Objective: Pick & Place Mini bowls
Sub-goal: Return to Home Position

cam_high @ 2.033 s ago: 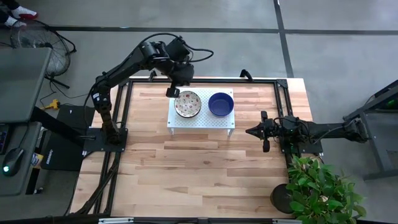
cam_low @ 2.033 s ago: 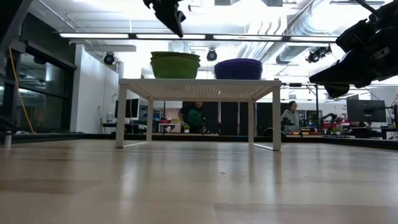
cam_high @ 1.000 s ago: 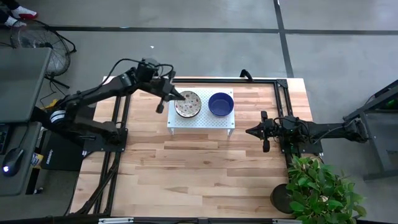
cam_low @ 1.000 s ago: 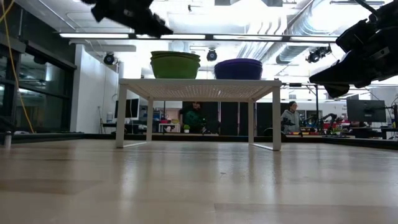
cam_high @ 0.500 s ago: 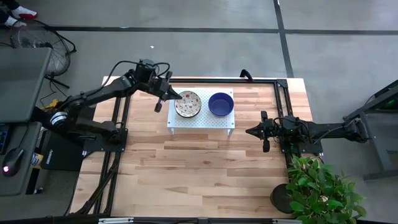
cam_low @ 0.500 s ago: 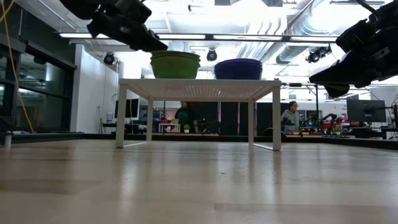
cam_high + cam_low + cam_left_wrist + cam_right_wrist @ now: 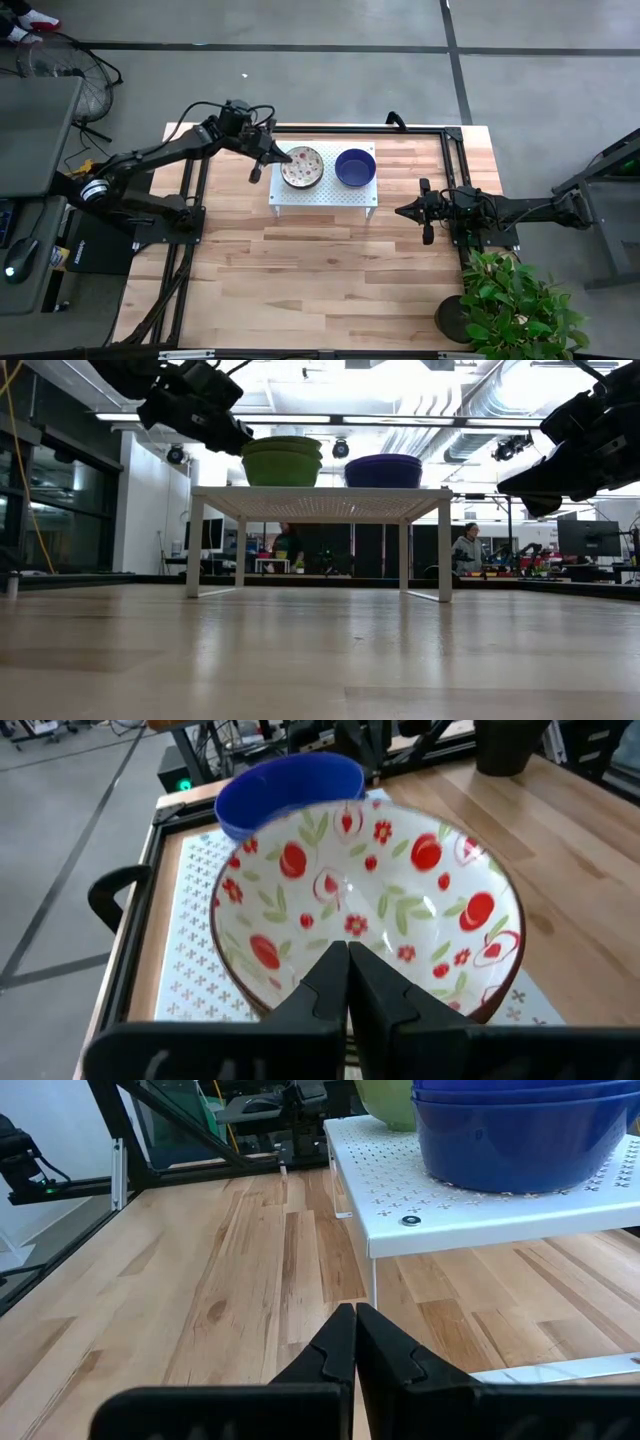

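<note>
On a white perforated rack (image 7: 322, 193) rest two stacks of mini bowls. The cream one with red flowers inside (image 7: 302, 167) shows green outside in the low view (image 7: 283, 465) and fills the left wrist view (image 7: 370, 910). The deep blue one (image 7: 354, 168) (image 7: 520, 1135) stands to its right. My left gripper (image 7: 280, 156) (image 7: 245, 444) is shut, its tips (image 7: 347, 960) at the flowered stack's left rim. My right gripper (image 7: 400, 211) (image 7: 354, 1325) is shut and hovers right of the rack, touching nothing. My left gripper comes slanting down from the table's left, its shut fingertips at the left rim (image 7: 300, 1005) of the top flowered bowl. Whether they touch that rim I cannot tell. The stack sits on the rack, its top bowl tilted a little.
The rack stands on four legs (image 7: 193, 545) at the table's far middle, with open space under it. Bare wooden table (image 7: 320, 270) lies in front. A potted plant (image 7: 515, 300) stands at the near right corner. People show in the room far behind (image 7: 466, 550).
My left gripper has come down from high above the rack's left end to the level of the flowered stack's rim, staying shut. The top flowered bowl has tilted a little. The blue bowls and the right arm have kept still.
</note>
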Controlling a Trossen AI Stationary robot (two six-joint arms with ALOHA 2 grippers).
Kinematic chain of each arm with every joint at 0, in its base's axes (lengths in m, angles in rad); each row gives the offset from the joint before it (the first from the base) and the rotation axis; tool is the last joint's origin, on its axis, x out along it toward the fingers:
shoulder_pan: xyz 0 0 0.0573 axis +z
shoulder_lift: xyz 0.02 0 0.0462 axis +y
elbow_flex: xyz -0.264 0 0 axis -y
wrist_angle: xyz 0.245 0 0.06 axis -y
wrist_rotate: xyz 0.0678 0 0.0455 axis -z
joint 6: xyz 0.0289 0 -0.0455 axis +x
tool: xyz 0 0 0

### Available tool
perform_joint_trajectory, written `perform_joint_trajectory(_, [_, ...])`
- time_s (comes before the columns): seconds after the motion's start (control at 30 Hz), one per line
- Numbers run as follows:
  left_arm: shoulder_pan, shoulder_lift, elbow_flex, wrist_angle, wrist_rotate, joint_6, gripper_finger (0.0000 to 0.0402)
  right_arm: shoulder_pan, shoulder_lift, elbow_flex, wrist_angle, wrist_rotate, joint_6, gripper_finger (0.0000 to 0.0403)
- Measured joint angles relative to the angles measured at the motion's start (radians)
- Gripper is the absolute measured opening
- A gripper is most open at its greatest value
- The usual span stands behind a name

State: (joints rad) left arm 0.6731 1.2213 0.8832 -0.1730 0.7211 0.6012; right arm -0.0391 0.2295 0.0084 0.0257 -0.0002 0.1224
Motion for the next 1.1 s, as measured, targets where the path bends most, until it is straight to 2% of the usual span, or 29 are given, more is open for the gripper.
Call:
perform_joint_trajectory(0.23, [0.000, -0.011, 0.010, -0.015, 0.000, -0.007, 0.0000, 0.000, 0.000, 0.000, 0.000, 0.000, 0.000, 0.0000])
perform_joint_trajectory(0.53, [-0.029, -0.243, 0.153, -0.220, -0.039, -0.067, 0.0000, 0.000, 0.000, 0.000, 0.000, 0.000, 0.000, 0.0000])
perform_joint_trajectory(0.6, [-0.076, -0.305, 0.153, -0.292, -0.089, -0.081, 0.0000, 0.000, 0.000, 0.000, 0.000, 0.000, 0.000, 0.0000])
perform_joint_trajectory(0.73, [-0.183, -0.423, 0.148, -0.447, -0.262, -0.122, 0.0000, 0.000, 0.000, 0.000, 0.000, 0.000, 0.000, 0.0000])
perform_joint_trajectory(0.9, [-0.372, -0.578, 0.041, -0.420, -0.397, -0.244, 0.0000, 0.000, 0.000, 0.000, 0.000, 0.000, 0.000, 0.0000])
perform_joint_trajectory(1.1, [-0.581, -0.724, -0.259, -0.213, -0.581, -0.402, 0.0000, 0.000, 0.000, 0.000, 0.000, 0.000, 0.000, 0.0000])
